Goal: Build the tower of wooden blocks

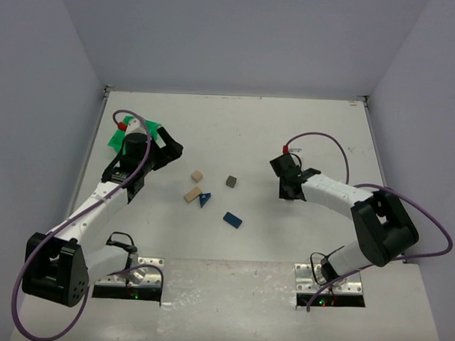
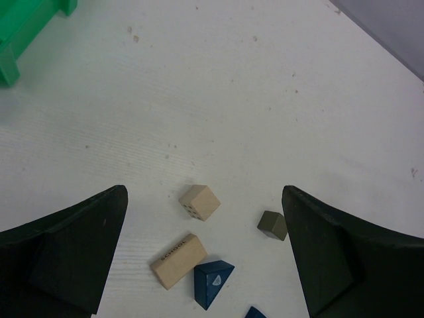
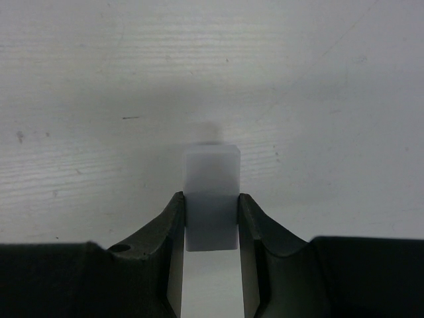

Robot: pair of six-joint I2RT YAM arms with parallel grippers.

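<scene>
Right wrist view alone reveals right jaws clamping a pale block (image 3: 211,189); left jaws spread wide.

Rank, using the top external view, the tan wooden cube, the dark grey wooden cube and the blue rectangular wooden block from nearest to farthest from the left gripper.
1. Tan wooden cube, just right of the left gripper.
2. Dark grey wooden cube, farther right, mid-table.
3. Blue rectangular wooden block, right again and lowest in the view.
</scene>
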